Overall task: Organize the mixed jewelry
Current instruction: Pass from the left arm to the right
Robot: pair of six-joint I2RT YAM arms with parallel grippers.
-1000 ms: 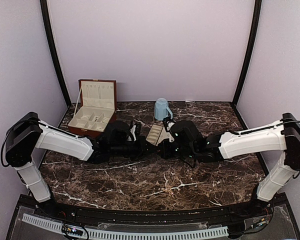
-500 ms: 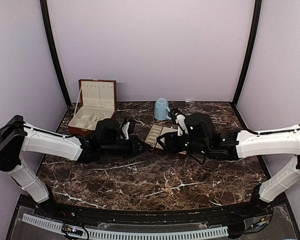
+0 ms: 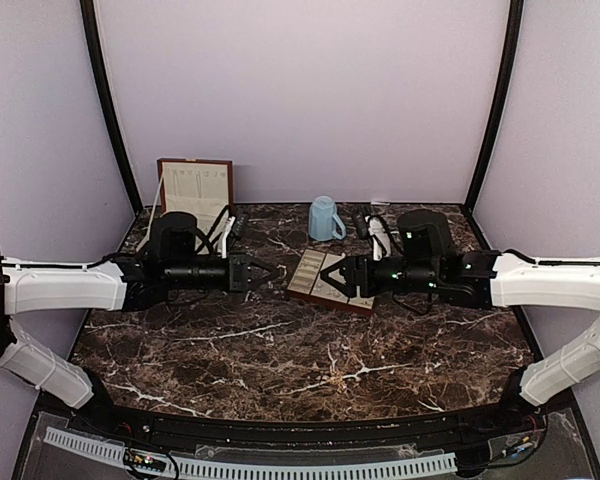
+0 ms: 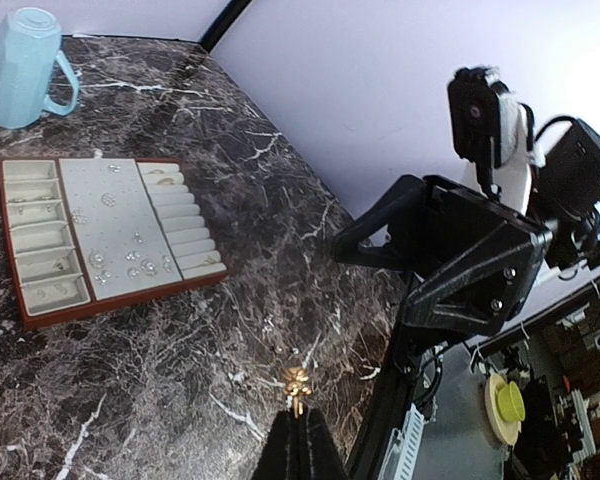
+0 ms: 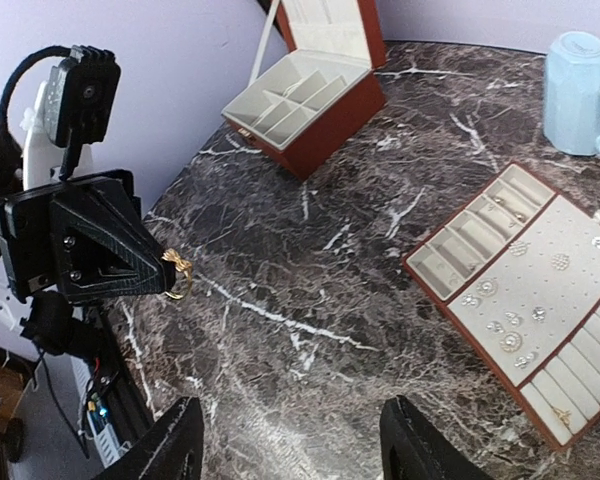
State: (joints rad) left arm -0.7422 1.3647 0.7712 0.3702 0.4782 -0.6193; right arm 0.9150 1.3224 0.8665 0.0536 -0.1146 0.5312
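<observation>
Jewelry: silvery specks are lying scattered on the cream pad of the tray, at the right of the right wrist view, and a few are sitting in its side compartments. One gold piece is hanging apart from the rest, clamped in the tips of the left gripper. That gripper is holding it over the marble table, just left of the tray in the top view, probably lifted for carrying to a compartment.

Right gripper: jaws are standing apart and gripping nothing. It is hovering over the tray and facing the left one, likely waiting to receive.

Box: lid up, sitting at upper left of the top view, partly hidden behind the left arm.

Mug: standing beyond the tray, near but apart.

Nothing appears to be blocking the tray; the left arm itself is lying across the way to the box.
</observation>
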